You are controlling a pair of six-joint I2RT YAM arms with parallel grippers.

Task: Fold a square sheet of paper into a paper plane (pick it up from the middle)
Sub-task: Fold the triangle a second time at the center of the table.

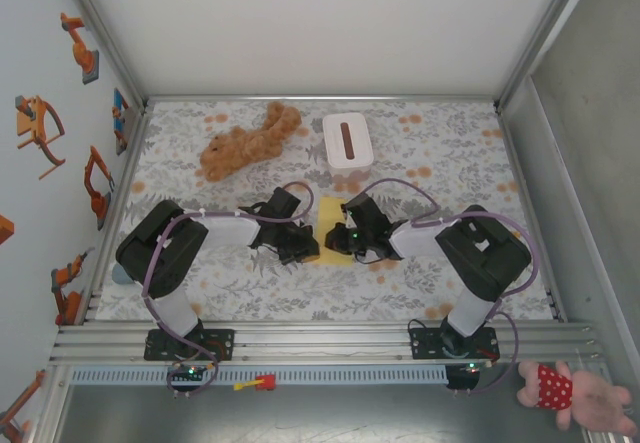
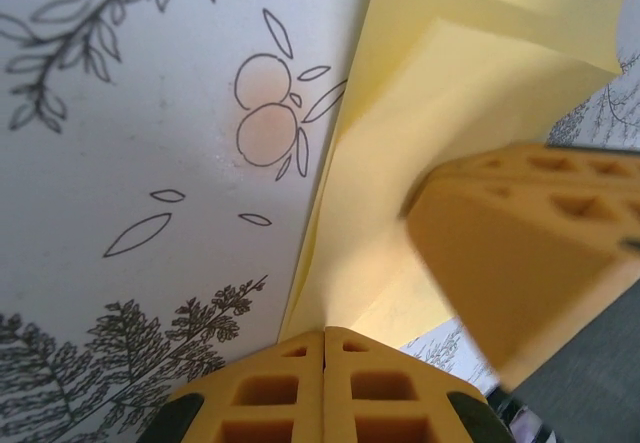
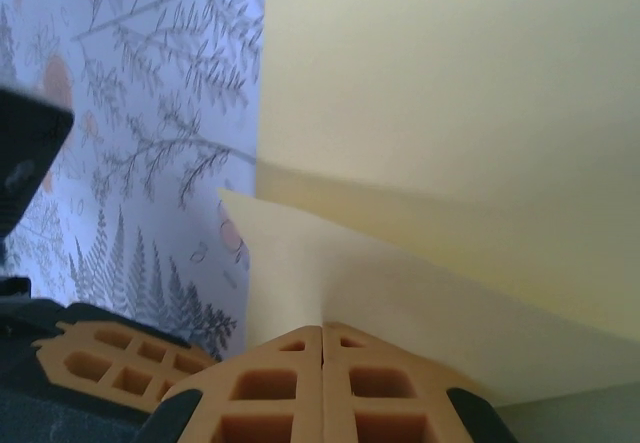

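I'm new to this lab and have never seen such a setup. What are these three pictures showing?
Two robot arms are bolted to a table with a flowered cloth. One picture looks down from above; the other two come from cameras on each wrist. The left gripper and the right gripper meet over a yellow sheet of paper. Both are shut. In the wrist views the orange fingertips sit at the paper's folded layers; whether they pinch it is unclear. Behind lie a brown plush toy and a white box.
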